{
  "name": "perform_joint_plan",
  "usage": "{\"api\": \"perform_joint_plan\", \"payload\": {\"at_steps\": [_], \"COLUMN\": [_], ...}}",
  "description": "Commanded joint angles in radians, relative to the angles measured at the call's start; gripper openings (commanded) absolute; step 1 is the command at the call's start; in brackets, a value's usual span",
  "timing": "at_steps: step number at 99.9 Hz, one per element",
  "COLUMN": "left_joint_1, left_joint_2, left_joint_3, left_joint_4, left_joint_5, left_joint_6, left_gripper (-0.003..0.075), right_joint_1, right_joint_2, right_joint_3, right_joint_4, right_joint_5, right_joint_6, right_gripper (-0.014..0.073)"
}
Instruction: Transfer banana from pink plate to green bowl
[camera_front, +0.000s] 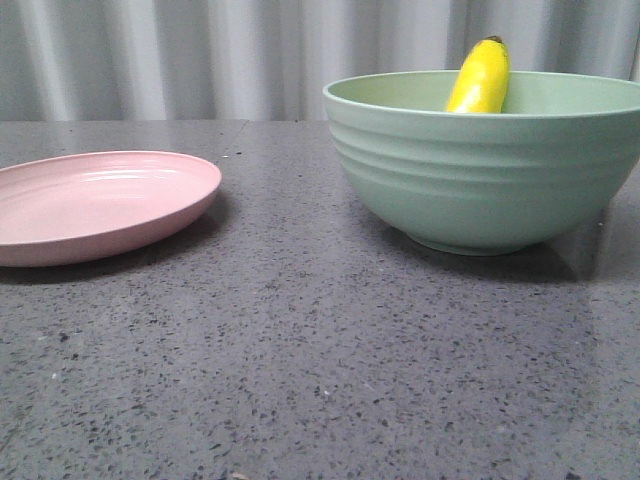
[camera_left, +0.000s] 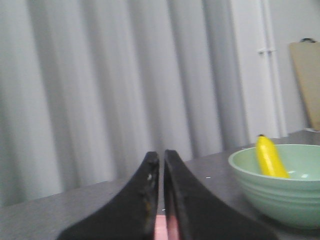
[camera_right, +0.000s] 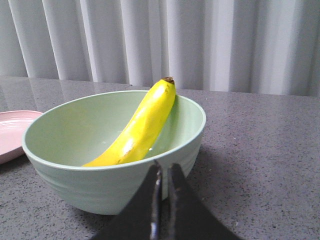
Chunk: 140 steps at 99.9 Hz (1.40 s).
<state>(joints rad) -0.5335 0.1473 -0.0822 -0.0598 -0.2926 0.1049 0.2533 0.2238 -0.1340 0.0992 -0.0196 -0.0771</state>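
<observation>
The banana (camera_front: 481, 77) leans inside the green bowl (camera_front: 480, 180) at the right of the table, its dark tip above the rim. It also shows in the right wrist view (camera_right: 142, 125) and the left wrist view (camera_left: 269, 157). The pink plate (camera_front: 95, 205) lies bare at the left. My right gripper (camera_right: 164, 169) is shut and empty, just outside the bowl's wall (camera_right: 100, 190). My left gripper (camera_left: 161, 156) is shut and empty, above the plate's side, with the bowl (camera_left: 280, 190) off to one side. Neither gripper shows in the front view.
The dark speckled table (camera_front: 300, 360) runs to a pale pleated curtain (camera_front: 200, 60) at the back. A beige board (camera_left: 306, 85) leans against the wall behind the bowl in the left wrist view. The plate's edge (camera_right: 10, 135) shows beside the bowl in the right wrist view.
</observation>
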Motion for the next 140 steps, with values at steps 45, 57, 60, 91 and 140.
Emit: {"api": "perform_joint_plan", "payload": {"at_steps": [45,57,60,91,140], "left_joint_1": [0.484,0.501,0.501,0.501,0.501], "left_joint_2": [-0.181,-0.181,-0.181,-0.181,-0.181], "left_joint_3": [0.094,0.094,0.094,0.092,0.092], "left_joint_4": [0.001,0.011,0.016,0.025,0.025], "left_joint_5": [0.315,0.452,0.485,0.541,0.541], "left_joint_6": [-0.093,-0.093,-0.093,-0.093,-0.093], "left_gripper": [-0.002,-0.002,-0.002,-0.002,-0.002], "right_joint_1": [-0.005,-0.005,-0.005,-0.005,-0.005], "right_joint_2": [0.009,0.009,0.009,0.009,0.009], "right_joint_3": [-0.024,-0.024,-0.024,-0.024,-0.024], "right_joint_4": [-0.01,-0.01,-0.01,-0.01,-0.01], "right_joint_5": [-0.074,-0.074,-0.074,-0.074,-0.074], "right_joint_6": [-0.007,-0.007,-0.007,-0.007,-0.007], "right_gripper": [-0.0064,-0.0064,-0.0064,-0.0064,-0.0064]}}
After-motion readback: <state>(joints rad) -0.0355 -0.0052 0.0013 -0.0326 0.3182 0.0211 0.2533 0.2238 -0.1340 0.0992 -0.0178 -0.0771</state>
